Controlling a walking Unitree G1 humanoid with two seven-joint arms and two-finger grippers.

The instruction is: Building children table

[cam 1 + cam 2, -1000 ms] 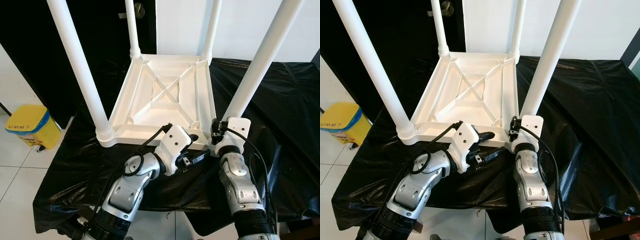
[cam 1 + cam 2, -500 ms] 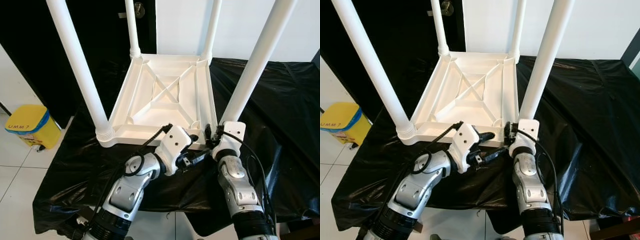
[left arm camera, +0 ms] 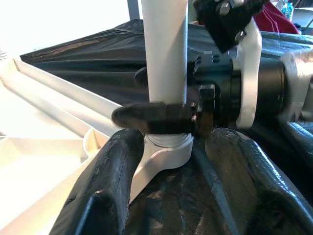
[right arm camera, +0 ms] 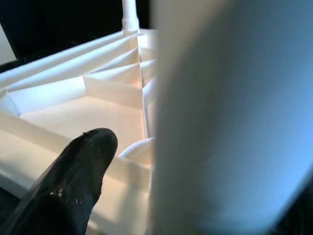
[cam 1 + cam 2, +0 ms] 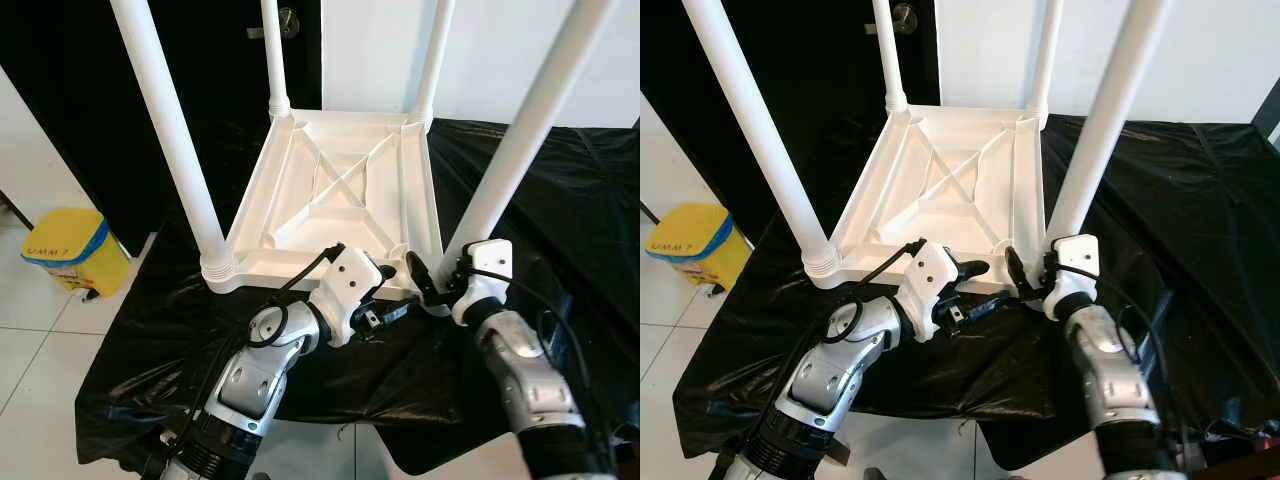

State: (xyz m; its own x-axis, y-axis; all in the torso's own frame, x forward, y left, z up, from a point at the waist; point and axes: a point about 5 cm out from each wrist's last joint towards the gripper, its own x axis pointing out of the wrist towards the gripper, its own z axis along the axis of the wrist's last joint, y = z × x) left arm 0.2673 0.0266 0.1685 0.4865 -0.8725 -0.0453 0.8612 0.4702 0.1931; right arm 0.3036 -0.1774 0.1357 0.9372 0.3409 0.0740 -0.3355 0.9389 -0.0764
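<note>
- Inverted white children's table [image 5: 345, 195] lies centre frame on black sheeting [image 5: 560, 200], four legs up.
- Right gripper [image 5: 435, 285] is open around near-right leg [image 5: 520, 130] just above its socket.
- Left gripper [image 5: 385, 300], fingers spread, straddles the table's near-right corner.
- Judgement: seating this leg; next, twist firmly.

The upturned children's table [image 5: 345, 195] is smooth white moulded plastic with a slight sheen, its legs [image 5: 170, 130] alike. A crinkled, glossy black plastic sheet [image 5: 560, 190] covers the bench. The arms [image 5: 255, 370] are brushed silver metal; the left pincer [image 3: 166, 161] has matt black rubbery fingers [image 3: 105, 186].
</note>
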